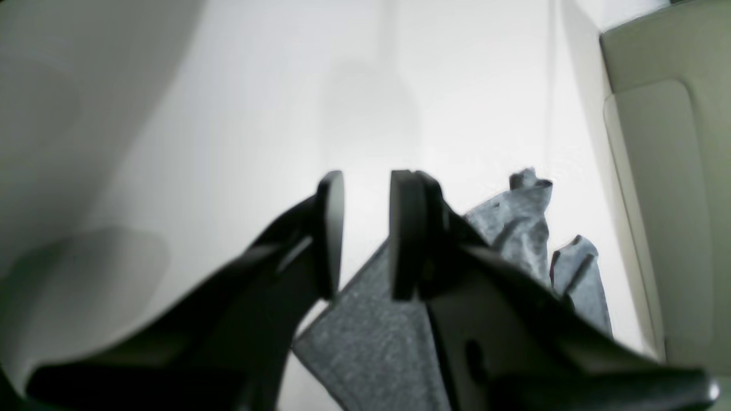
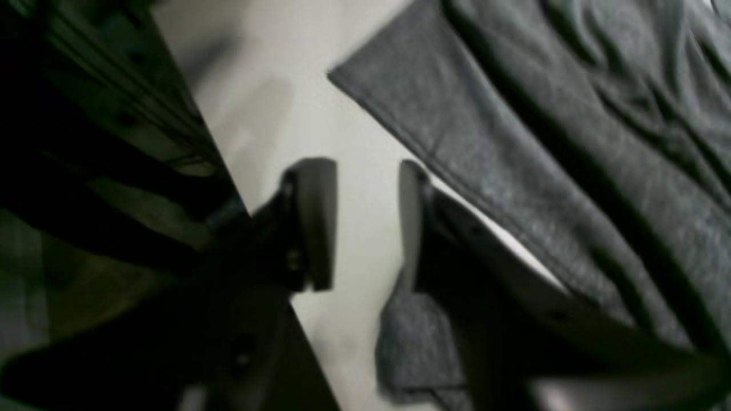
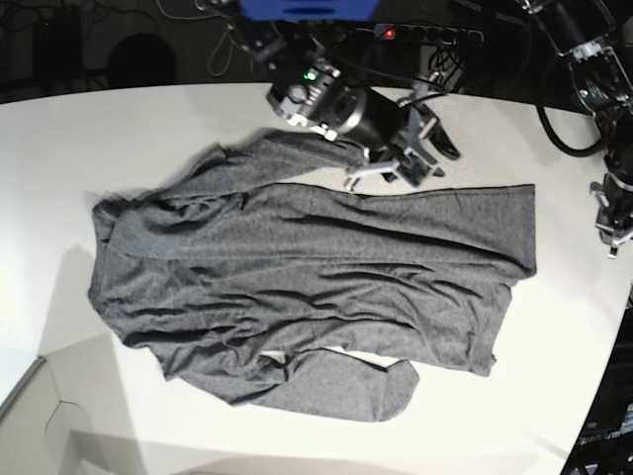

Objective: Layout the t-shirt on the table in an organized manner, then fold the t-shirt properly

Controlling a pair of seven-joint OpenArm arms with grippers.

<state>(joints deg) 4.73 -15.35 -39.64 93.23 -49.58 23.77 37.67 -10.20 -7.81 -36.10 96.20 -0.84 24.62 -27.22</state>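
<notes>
Right hand point(image 3: 407, 158) hovers at the far edge of the t-shirt point(image 3: 297, 277), its jaws parted with only bare table between them and no cloth held, while the left hand point(image 1: 365, 234), near the shirt's hem corner, also shows a narrow empty gap. Judging by the shirt lying spread but wrinkled mid-table, one sleeve bunched at its far edge, the laying-out step is in hand; next comes pinching that sleeve and drawing it flat. Around the shirt the white table point(image 3: 119, 129) is smooth, with dark cables beyond.
</notes>
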